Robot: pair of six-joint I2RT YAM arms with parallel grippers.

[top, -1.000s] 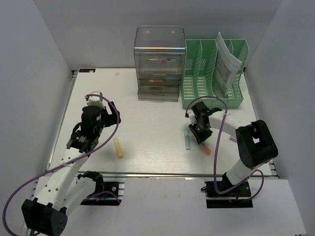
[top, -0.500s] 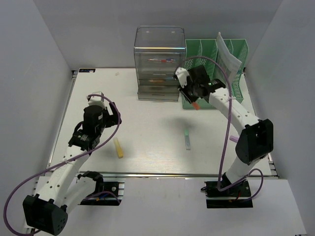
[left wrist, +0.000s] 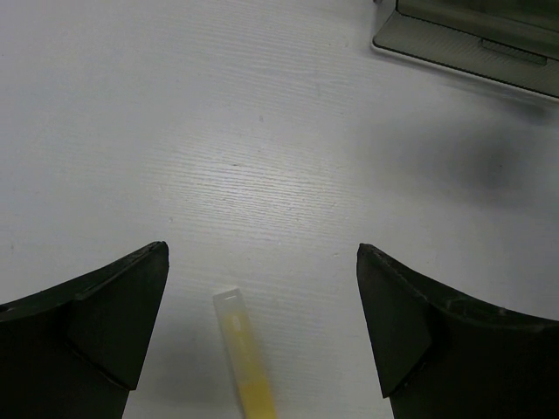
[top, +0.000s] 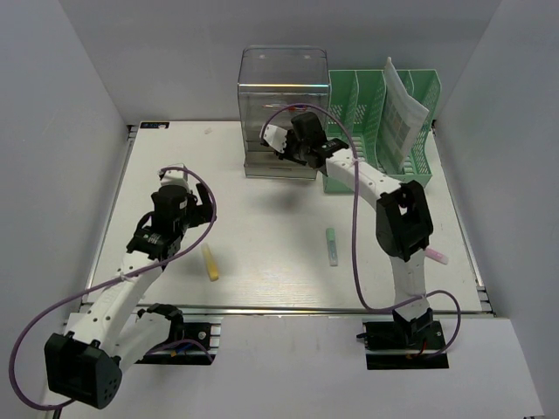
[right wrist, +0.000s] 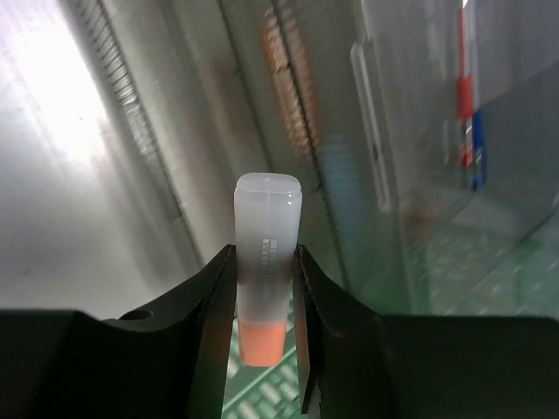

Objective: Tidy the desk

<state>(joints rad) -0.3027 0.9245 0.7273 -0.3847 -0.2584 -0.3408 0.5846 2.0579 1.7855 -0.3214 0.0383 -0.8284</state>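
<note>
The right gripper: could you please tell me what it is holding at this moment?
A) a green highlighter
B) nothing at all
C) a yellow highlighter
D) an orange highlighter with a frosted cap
D: in the right wrist view the right gripper is clamped on the orange highlighter, while the yellow highlighter and the green highlighter lie loose on the desk.

orange highlighter (right wrist: 265, 262), yellow highlighter (top: 210, 262), mint-green slotted rack (top: 348, 163), off-white desk (top: 262, 227).
</note>
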